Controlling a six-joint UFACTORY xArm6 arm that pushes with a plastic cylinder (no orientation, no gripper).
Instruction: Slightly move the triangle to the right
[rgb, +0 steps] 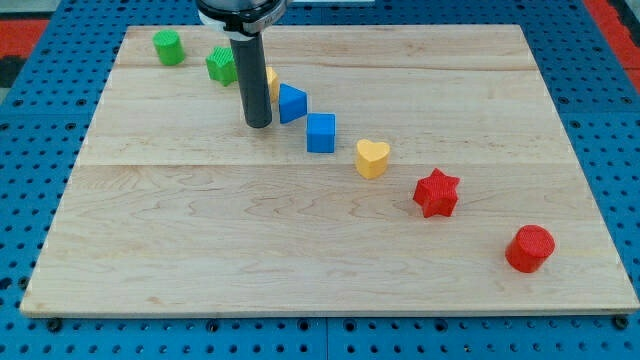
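My tip (258, 124) down on wooden board (300, 250), bare rod, nothing to open or close, holding nothing. Sits just beside blue triangle (291, 103), on its left in view; contact likely, gap too small to tell. Yellow block (271, 82) partly hidden behind rod, shape unclear. Blue cube (321, 132) close at triangle's lower right, then yellow heart (372, 158).

Judged step: approach done, push about to start. Next move calls for short push toward view's right, stopping early; cube close, risk of nudging it.
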